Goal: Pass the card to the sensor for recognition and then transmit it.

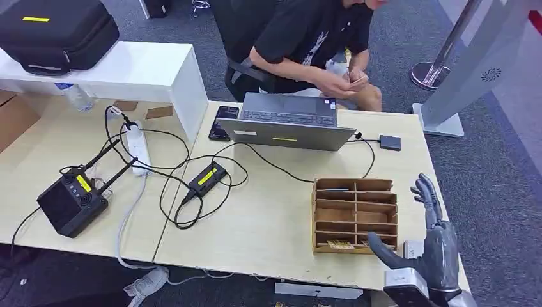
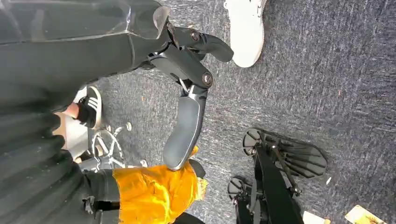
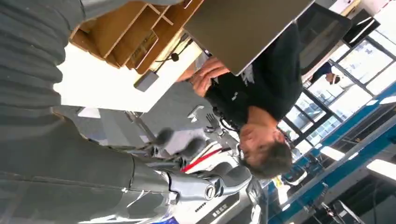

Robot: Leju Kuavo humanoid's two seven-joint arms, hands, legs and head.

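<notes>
Grey carpet [image 1: 505,185] is covering the floor around a pale wooden worktop [image 1: 268,217]. A white shelf [image 1: 128,73] is standing on the worktop's far left part, carrying a black case [image 1: 57,29]. A person [image 1: 313,38] is sitting in a dark chair [image 1: 240,70] at the worktop's far side. To the right, a white stand [image 1: 473,70] is rising from the carpet, with a metal post base [image 1: 427,75] resting just behind it. In the right wrist view, large windows [image 3: 369,60] are letting in daylight, and blue beams [image 3: 355,140] are running beside bright ceiling lights [image 3: 383,168].
</notes>
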